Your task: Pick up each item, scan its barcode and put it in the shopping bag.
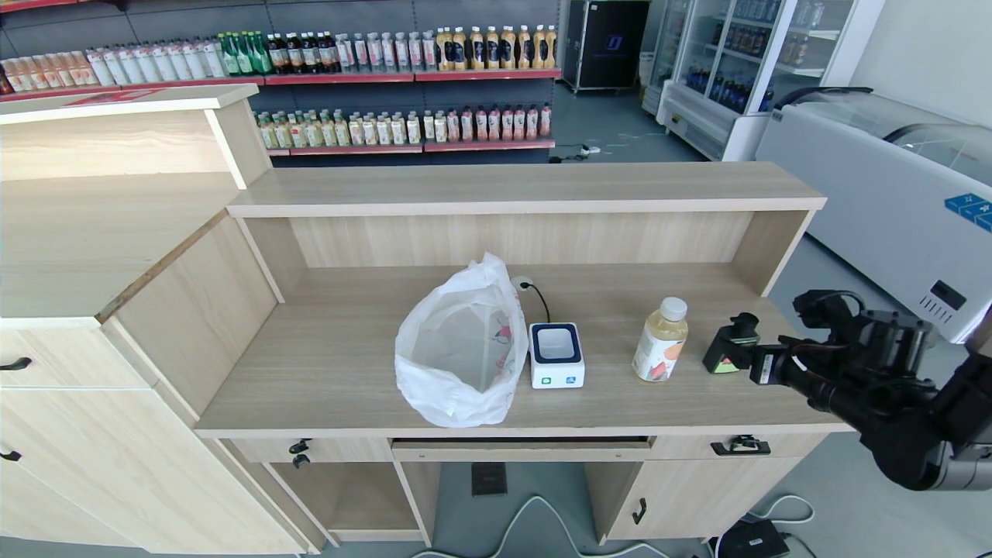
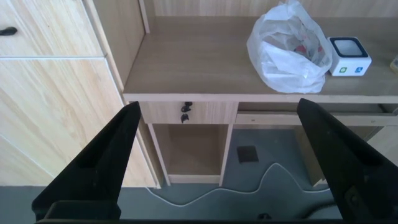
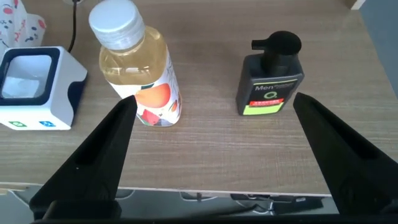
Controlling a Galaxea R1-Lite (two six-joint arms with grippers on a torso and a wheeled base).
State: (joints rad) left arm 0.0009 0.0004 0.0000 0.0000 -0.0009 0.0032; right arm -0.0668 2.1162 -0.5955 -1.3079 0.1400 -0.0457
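Observation:
On the wooden counter (image 1: 325, 364) a white plastic shopping bag (image 1: 457, 356) stands with its mouth open, and a small white barcode scanner (image 1: 556, 355) sits just right of it. Further right stand a juice bottle with a white cap (image 1: 660, 339) and a black pump bottle with a green label (image 1: 728, 345). My right gripper (image 1: 756, 363) hovers at the counter's right front, close to the pump bottle, open and holding nothing. From the right wrist, the juice bottle (image 3: 140, 74) and pump bottle (image 3: 270, 81) stand ahead of the spread fingers (image 3: 93, 168). My left gripper (image 2: 217, 162) hangs open, high in front of the counter's left end.
A raised shelf wall (image 1: 519, 232) backs the counter, and a taller cabinet (image 1: 93, 232) bounds its left side. The scanner's cable (image 1: 539, 298) runs toward the back wall. Drawers with handles (image 1: 740, 446) lie under the front edge. A chest freezer (image 1: 891, 194) stands to the right.

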